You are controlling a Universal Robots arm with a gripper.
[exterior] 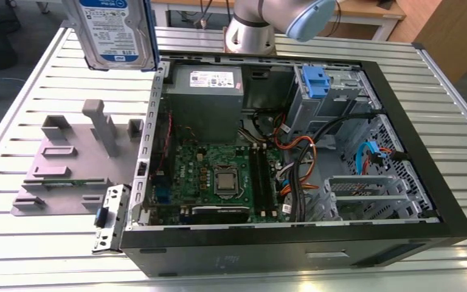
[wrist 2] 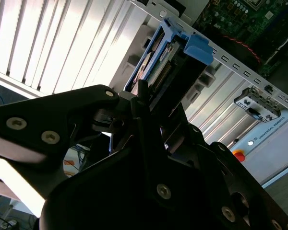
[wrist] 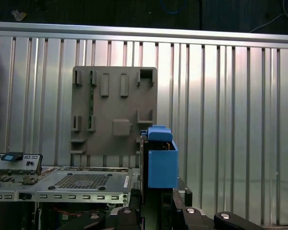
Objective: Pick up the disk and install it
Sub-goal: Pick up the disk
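Pincer [wrist 2: 149, 103] is clamping down on the disk [exterior: 116, 33], holding it up high over the desk [exterior: 14, 109], just outside the open PC case [exterior: 298, 243]. Guessing that's so it's clearing the case wall.

Open computer case [exterior: 298, 254] beside grey parts fixture [exterior: 79, 163]

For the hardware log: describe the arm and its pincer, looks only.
The arm is a silver-grey tube with rounded joints, one closed by a light blue cap. The pincer is matt black, built of flat linked plates fixed with silver screws.
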